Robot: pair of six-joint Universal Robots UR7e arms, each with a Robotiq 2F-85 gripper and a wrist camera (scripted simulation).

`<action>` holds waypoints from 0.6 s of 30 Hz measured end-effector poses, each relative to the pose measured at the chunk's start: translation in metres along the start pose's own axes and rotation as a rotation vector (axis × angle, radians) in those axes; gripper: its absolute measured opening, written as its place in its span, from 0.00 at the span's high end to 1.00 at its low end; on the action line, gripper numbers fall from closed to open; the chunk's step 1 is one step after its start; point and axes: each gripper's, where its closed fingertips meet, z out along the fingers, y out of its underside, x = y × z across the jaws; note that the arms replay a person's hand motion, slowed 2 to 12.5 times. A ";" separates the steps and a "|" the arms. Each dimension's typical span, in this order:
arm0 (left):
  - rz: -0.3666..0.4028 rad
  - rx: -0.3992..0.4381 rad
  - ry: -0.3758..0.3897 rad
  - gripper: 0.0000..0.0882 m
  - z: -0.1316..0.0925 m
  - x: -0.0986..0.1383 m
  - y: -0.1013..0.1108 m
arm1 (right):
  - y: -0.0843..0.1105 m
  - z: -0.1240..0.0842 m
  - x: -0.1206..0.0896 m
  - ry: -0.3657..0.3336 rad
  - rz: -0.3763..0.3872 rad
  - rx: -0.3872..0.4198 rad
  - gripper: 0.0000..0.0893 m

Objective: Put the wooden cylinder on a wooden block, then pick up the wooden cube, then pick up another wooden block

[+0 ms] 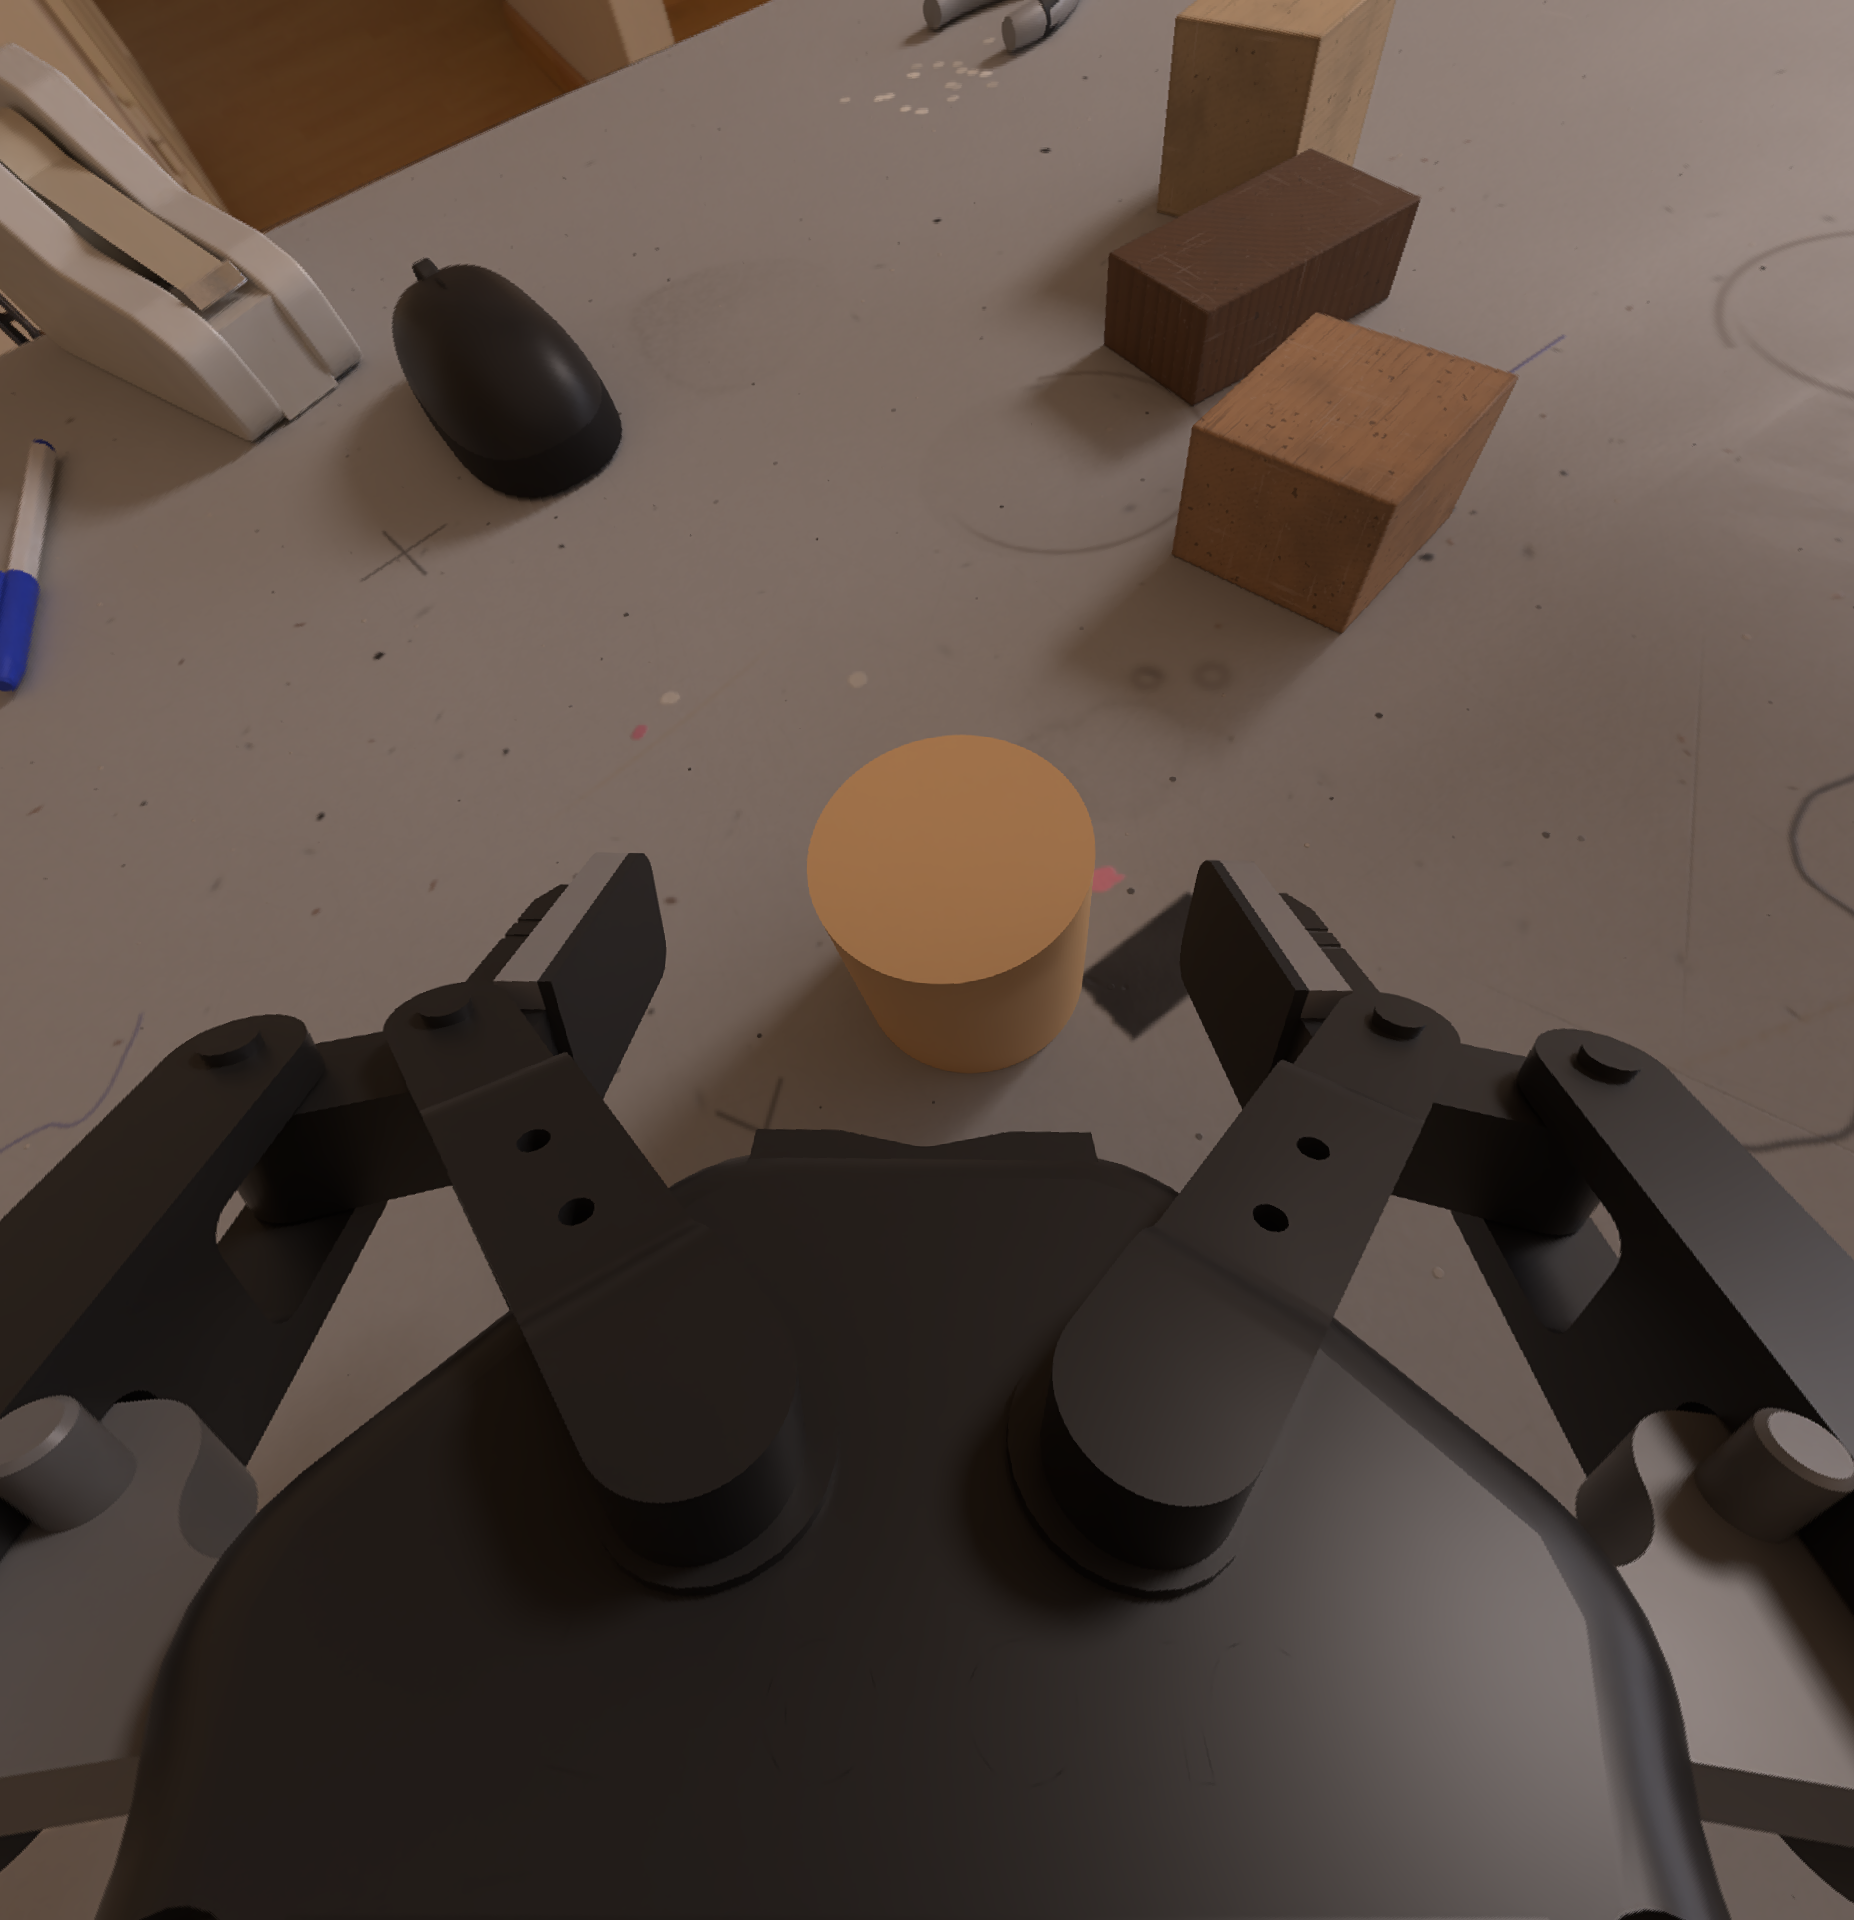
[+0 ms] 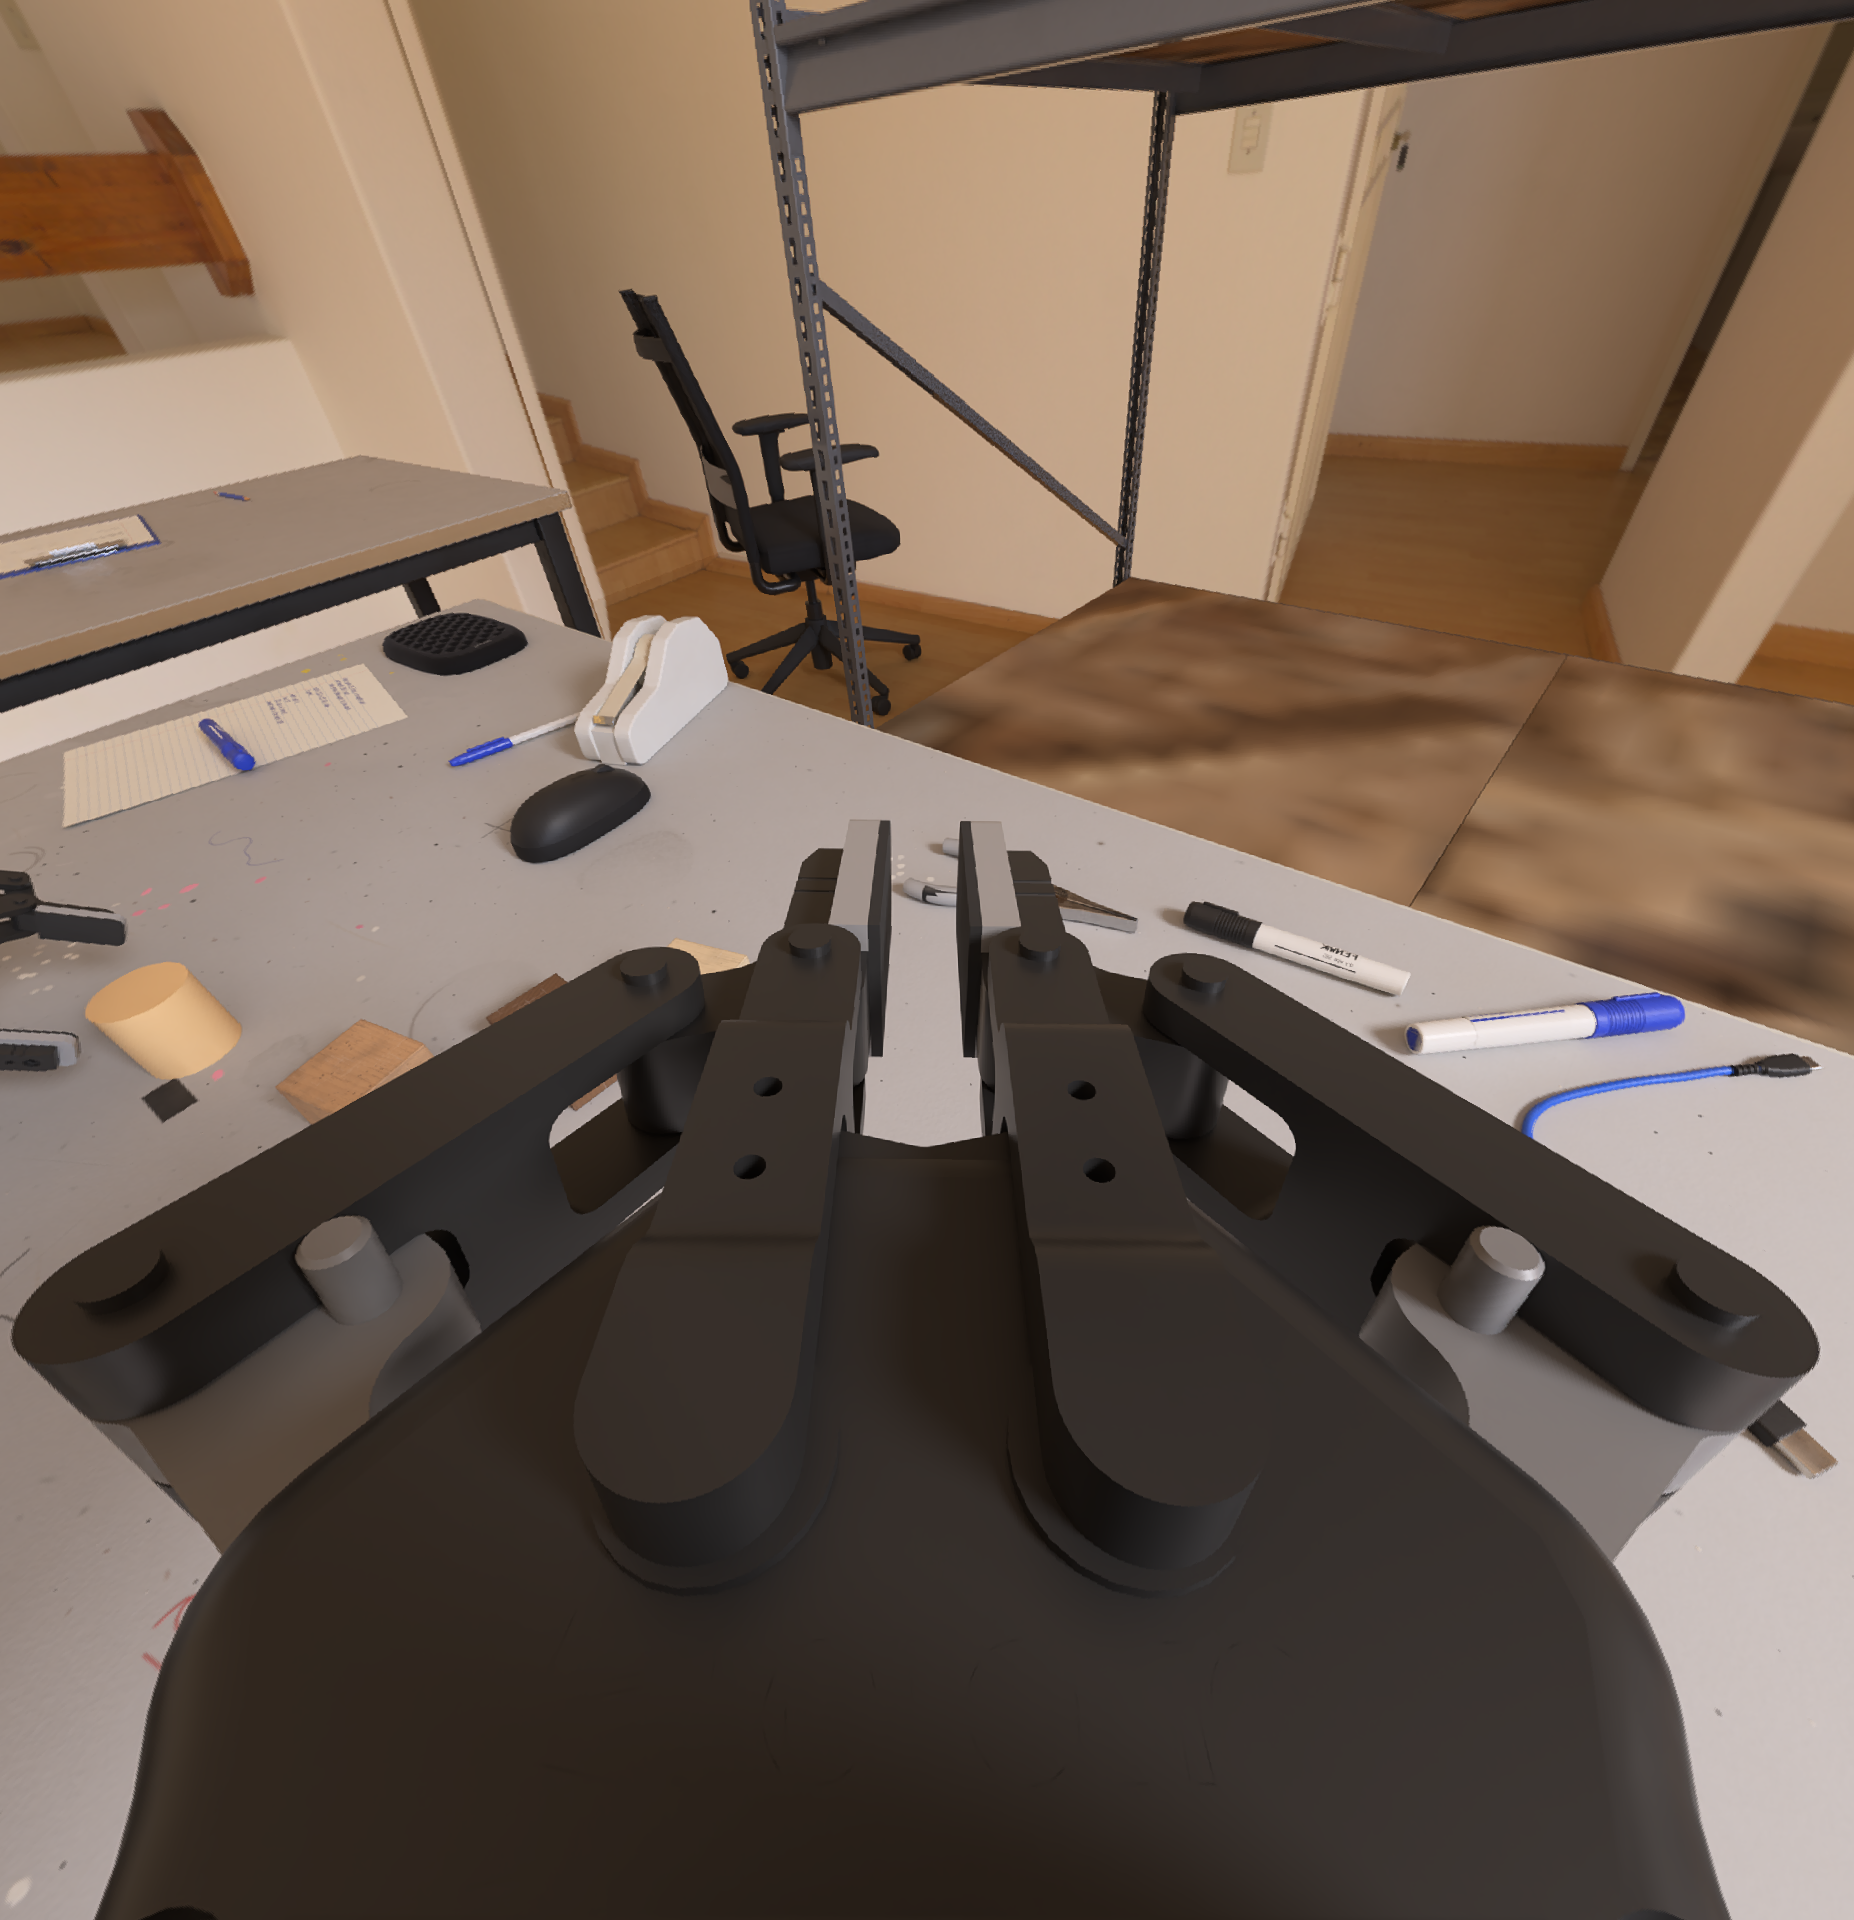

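The orange wooden cylinder stands upright on the grey table, between the fingertips of my left gripper, which is open and not touching it. Three wooden blocks lie beyond it to the right: a mid-brown cube, a dark brown block and a tall pale block. In the right wrist view the cylinder and the cube show at the left, the cube partly hidden by my right gripper. The right gripper is nearly shut with a narrow gap, empty, above the table.
A black mouse, a white tape dispenser and a blue-capped pen lie left of the cylinder. Two markers and a blue cable lie near the table's far edge on the right.
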 end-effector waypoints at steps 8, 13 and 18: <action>-0.004 -0.007 0.002 0.03 0.003 0.001 0.002 | 0.000 0.000 0.001 -0.004 0.000 -0.001 0.87; -0.001 -0.014 0.003 0.03 0.005 0.001 0.003 | 0.000 0.000 0.001 -0.007 0.003 0.002 0.87; -0.006 -0.021 0.008 0.03 0.007 0.002 0.004 | 0.001 0.000 0.002 -0.010 0.008 0.001 0.87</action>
